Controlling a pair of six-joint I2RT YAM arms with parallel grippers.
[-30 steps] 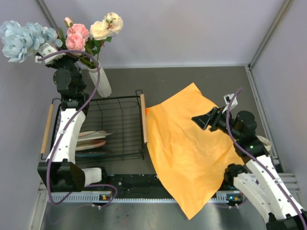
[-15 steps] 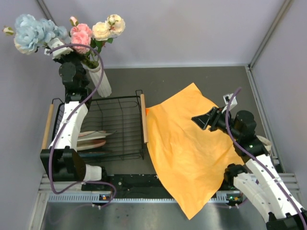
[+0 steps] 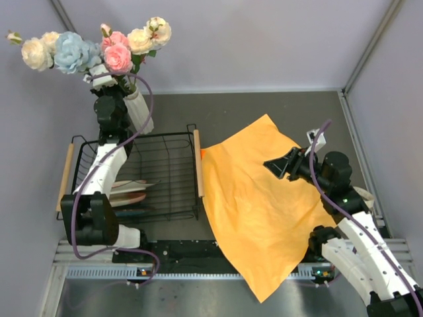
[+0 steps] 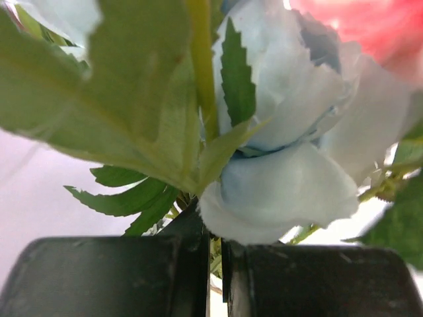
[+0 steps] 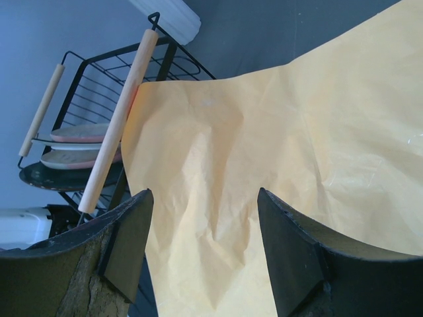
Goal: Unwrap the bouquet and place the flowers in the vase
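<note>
Tall white ribbed vase [image 3: 141, 112] stands far left on grey table [image 3: 231, 112], directly behind black wire dish rack [image 3: 162, 175] holding stacked plates [image 3: 129, 191]. Flat orange paper sheet [image 3: 258, 211] lies right of the rack.

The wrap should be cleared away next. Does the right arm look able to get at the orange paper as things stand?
Probably yes. The right gripper hangs open well above the orange paper, which lies spread out with nothing on it. Only one edge lies against the dish rack.
</note>
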